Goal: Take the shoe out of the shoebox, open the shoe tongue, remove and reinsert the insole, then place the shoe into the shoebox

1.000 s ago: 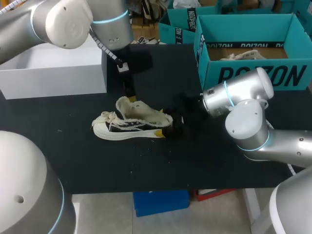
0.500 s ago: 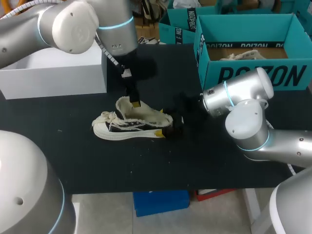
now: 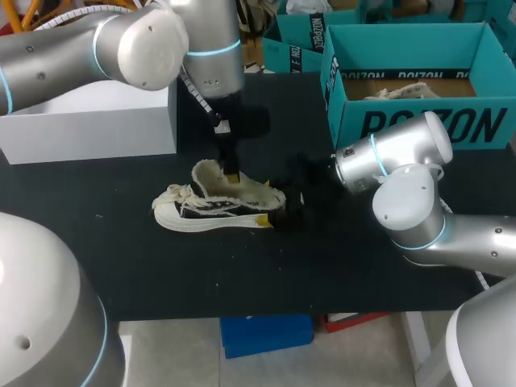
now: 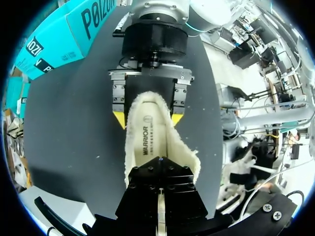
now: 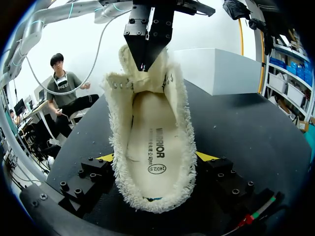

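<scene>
Progress first: the shoe point(image 3: 218, 201) is out of the shoebox point(image 3: 419, 89) and sits on its sole mid-table point(image 3: 322, 266), toe to 9 o'clock, heel to 3. The box stands off at 1 o'clock, well apart. We judge the first step done. At the 10 o'clock end of the opening the tongue point(image 3: 203, 172) stands up, so the opening step looks under way or finished. Inside, the insole point(image 5: 152, 142) lies flat and seated, its heel and middle on show. Lifting it, reseating it and boxing the shoe look to remain

At the heel our right claw point(image 4: 147, 119) is clamped on the shoe, one yellow tip pressed to each side of the collar. From 12 o'clock our left claw point(image 5: 145, 64) comes down into the mouth, fingers together by the tongue. Whether a fold of it is nipped between them we cannot tell

Materials: cream upper with a dark side panel, pale rubbery sole, loose laces bunched at the toe. Shaggy fleece lining frays over the collar and likely gives under a grip. Insole smooth, pale, dark print on it. Box is teal card; table matte black
</scene>
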You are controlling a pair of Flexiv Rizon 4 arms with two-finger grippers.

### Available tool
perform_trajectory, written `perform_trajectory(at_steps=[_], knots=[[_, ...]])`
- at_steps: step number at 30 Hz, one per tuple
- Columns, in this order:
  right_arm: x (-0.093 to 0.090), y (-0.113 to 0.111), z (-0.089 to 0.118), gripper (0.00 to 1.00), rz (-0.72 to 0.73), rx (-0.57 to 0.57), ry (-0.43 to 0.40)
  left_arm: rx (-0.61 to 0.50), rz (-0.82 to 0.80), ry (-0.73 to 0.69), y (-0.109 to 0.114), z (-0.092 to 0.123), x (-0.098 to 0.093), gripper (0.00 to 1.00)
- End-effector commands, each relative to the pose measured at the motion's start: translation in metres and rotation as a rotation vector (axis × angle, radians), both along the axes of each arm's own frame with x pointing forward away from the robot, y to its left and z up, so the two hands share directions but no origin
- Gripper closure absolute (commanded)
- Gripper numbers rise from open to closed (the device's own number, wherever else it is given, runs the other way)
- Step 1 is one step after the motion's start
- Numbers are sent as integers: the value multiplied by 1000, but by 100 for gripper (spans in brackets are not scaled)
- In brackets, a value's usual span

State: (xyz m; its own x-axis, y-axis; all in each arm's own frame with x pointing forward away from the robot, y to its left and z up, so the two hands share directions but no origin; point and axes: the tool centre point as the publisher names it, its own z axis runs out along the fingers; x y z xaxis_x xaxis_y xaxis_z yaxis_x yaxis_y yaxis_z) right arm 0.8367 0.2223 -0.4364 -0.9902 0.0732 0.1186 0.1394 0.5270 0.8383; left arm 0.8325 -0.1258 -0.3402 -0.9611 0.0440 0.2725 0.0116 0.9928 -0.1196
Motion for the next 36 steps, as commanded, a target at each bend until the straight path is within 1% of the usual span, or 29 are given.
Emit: perform_trajectory(at_steps=[1,8,17,22,32,36], knots=[[0,0,-1,100,-1,-2,1,-4,-5,26,-2,-15,2,100],[0,0,-1,100,-1,-2,1,-10,-7,56,0,-29,-13,100],[0,0,-1,100,-1,-2,1,19,-6,75,5,-44,-31,100],[0,0,-1,100,-1,-2,1,43,-1,87,6,-54,-36,100],[0,0,-1,100,-1,-2,1,57,8,89,5,-65,-43,100],[0,0,-1,100,-1,-2,1,77,29,54,6,-69,-43,100]])
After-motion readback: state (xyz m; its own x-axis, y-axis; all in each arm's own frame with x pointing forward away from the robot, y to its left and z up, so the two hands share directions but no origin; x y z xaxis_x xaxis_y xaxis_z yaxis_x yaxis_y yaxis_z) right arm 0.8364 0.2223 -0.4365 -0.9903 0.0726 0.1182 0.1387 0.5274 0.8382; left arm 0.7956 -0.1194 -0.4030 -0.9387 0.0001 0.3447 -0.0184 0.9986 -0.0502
